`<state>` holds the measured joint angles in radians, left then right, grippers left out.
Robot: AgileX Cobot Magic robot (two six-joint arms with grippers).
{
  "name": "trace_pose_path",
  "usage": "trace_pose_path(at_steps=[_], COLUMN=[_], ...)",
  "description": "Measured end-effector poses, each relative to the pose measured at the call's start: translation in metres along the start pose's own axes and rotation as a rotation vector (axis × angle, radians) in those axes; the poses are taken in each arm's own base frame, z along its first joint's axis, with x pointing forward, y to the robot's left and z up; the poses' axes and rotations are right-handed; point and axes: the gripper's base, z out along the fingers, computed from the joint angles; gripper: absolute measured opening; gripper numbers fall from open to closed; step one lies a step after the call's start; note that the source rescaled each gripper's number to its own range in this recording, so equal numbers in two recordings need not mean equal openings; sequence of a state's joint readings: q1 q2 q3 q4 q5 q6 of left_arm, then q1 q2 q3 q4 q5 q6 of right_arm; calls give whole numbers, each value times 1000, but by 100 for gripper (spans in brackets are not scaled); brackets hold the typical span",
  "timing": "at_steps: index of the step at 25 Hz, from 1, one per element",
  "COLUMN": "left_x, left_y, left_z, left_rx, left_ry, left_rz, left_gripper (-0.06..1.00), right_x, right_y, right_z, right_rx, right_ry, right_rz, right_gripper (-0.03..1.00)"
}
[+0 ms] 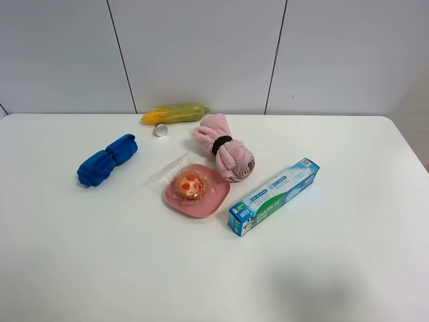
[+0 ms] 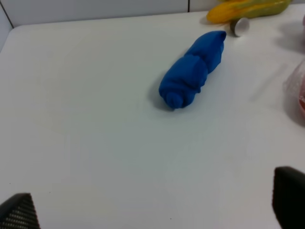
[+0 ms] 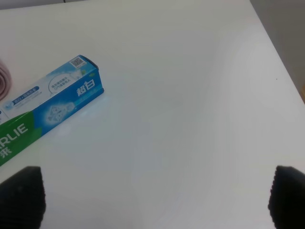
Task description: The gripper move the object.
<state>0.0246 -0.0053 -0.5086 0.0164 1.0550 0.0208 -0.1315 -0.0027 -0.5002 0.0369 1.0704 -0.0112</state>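
The small golden-brown tart with red spots (image 1: 190, 185), sealed in a clear plastic bag, lies on the pink plate (image 1: 213, 199) in the middle of the table. Neither arm shows in the exterior high view. In the left wrist view my left gripper (image 2: 152, 210) is open and empty, its fingertips (image 2: 20, 213) spread wide over bare table short of the blue cloth roll; the bag's edge (image 2: 296, 93) shows at the frame's side. In the right wrist view my right gripper (image 3: 152, 195) is open and empty, fingertips (image 3: 21, 193) wide apart over bare table beside the toothpaste box.
A blue cloth roll (image 1: 106, 159) lies left of the plate, also in the left wrist view (image 2: 193, 69). A pink towel roll (image 1: 224, 147), a corn cob (image 1: 175, 114) and a small white cap (image 1: 160, 130) lie behind. A toothpaste box (image 1: 273, 196) lies to the right, also in the right wrist view (image 3: 47, 100).
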Motion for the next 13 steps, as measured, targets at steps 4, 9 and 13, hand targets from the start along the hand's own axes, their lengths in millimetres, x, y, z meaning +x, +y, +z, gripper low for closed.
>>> trace_pose_path(at_steps=[4, 9, 13], left_x=[0, 0, 0], left_y=[0, 0, 0], left_z=[0, 0, 0], left_rx=[0, 0, 0], left_ry=[0, 0, 0], left_rz=[0, 0, 0], left_gripper=[100, 100, 100], right_x=[0, 0, 0], right_y=[0, 0, 0], right_z=[0, 0, 0], right_rx=[0, 0, 0], right_ry=[0, 0, 0], right_rz=[0, 0, 0], right_gripper=[88, 88, 88])
